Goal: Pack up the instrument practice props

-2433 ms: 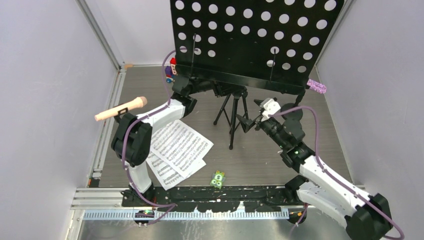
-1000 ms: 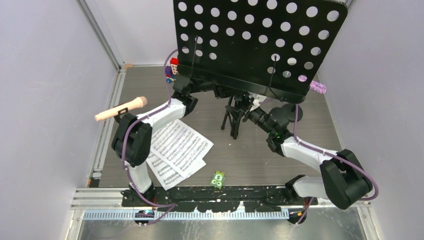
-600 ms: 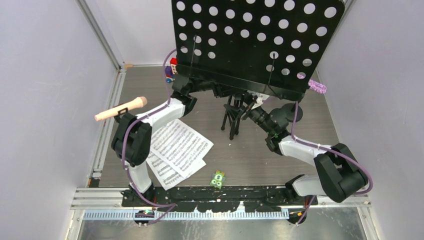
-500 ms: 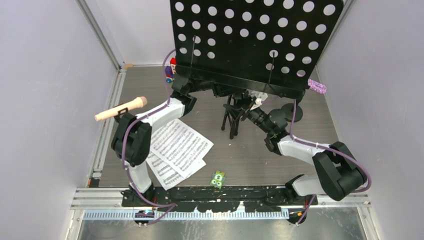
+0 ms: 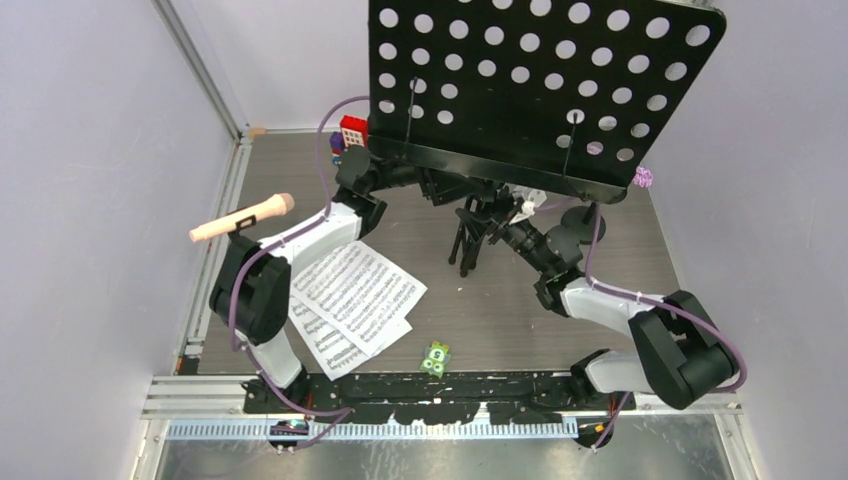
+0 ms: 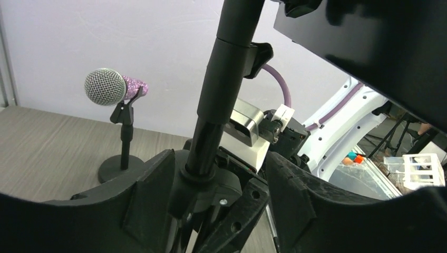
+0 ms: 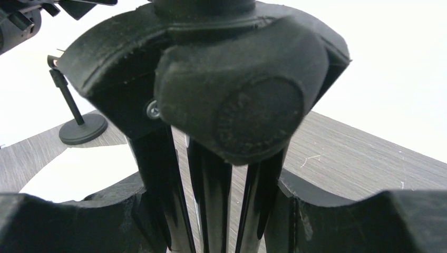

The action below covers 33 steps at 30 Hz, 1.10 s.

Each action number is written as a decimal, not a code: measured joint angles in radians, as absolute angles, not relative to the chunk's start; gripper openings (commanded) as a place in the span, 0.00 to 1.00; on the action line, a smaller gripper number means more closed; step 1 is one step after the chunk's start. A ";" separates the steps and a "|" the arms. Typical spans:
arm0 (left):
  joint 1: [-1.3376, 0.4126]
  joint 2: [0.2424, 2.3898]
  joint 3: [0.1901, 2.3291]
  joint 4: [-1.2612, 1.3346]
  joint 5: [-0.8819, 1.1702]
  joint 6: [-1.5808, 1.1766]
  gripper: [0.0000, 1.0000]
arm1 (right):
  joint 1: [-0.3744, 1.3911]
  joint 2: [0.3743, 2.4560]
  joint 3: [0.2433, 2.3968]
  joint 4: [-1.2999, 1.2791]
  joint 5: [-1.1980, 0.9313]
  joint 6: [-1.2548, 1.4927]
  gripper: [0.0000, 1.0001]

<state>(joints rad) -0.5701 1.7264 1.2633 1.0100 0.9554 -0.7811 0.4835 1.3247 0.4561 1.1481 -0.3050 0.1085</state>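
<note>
Black perforated music desk (image 5: 545,85) stands tall over the far edge of the grey wood-grain worktop (image 5: 660,250), lower lip slanting down twd the right edge. Under it the black stand post (image 6: 226,68) drops to the folded black tripod legs (image 7: 258,200), bunched approx mid-worktop, nearer the far edge.

Left hand (image 6: 219,163) is opening around the black stand post, w/ a finger each side of the collar just above the leg hub. Right hand (image 7: 211,184) grasps the folded black tripod legs lower down, fingers pressed on either side of the bundle.

Purple-glitter mic (image 6: 113,87) sits tilted in a short black round-based mount (image 6: 122,158) by the right edge, far end — from above it's mostly hidden behind the desk's corner. Pale pink mic (image 5: 243,218) angles out over the left edge, its support mostly hidden by the left arm (image 5: 300,235). Two white sheet-music pages (image 5: 355,295) lie flat & overlapping in the near-left part. Small green square piece w/ round dots (image 5: 434,358) lies by the near edge, ctr. Red-blue toy brick vehicle (image 5: 350,135) sits twd the far-left corner — just beside the left arm.
</note>
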 measured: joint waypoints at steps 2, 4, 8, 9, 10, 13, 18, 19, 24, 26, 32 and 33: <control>-0.570 1.710 1.246 1.013 0.950 -0.778 0.70 | 0.482 1.301 0.450 1.121 -0.304 0.105 0.01; -0.570 1.704 1.235 1.024 0.946 -0.781 0.75 | 0.480 1.279 0.448 1.087 -0.306 0.099 0.01; -0.570 1.712 1.231 1.069 0.943 -0.812 0.77 | 0.481 1.230 0.448 1.006 -0.308 0.080 0.01; -0.570 1.717 1.232 1.082 0.943 -0.822 0.78 | 0.481 1.221 0.448 0.991 -0.308 0.077 0.01; -0.570 1.723 1.236 1.093 0.943 -0.832 0.78 | 0.481 1.213 0.450 0.973 -0.308 0.074 0.00; -0.580 1.753 1.261 1.132 0.943 -0.854 0.81 | 0.482 1.200 0.469 0.916 -0.309 0.067 0.01; -0.620 1.805 1.313 1.147 0.963 -0.847 0.92 | 0.482 1.204 0.543 0.772 -0.313 0.067 0.00; -0.628 1.812 1.321 1.145 0.965 -0.844 0.92 | 0.482 1.205 0.555 0.749 -0.314 0.067 0.01; -0.639 1.828 1.346 1.143 0.958 -0.802 0.65 | 0.482 1.205 0.582 0.688 -0.325 0.063 0.01; -0.639 1.842 1.369 1.145 0.951 -0.801 0.47 | 0.484 1.205 0.585 0.683 -0.327 0.059 0.01; -0.617 1.915 1.444 1.236 0.991 -0.859 0.02 | 0.492 1.204 0.587 0.673 -0.355 0.077 0.00; -0.612 1.925 1.450 1.256 0.992 -0.861 0.00 | 0.494 1.203 0.587 0.671 -0.356 0.079 0.01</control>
<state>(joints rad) -0.6125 1.9255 1.4498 1.2556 0.9920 -0.8612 0.4942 1.2034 0.5869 0.6712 -0.3557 0.0792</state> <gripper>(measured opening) 0.201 0.584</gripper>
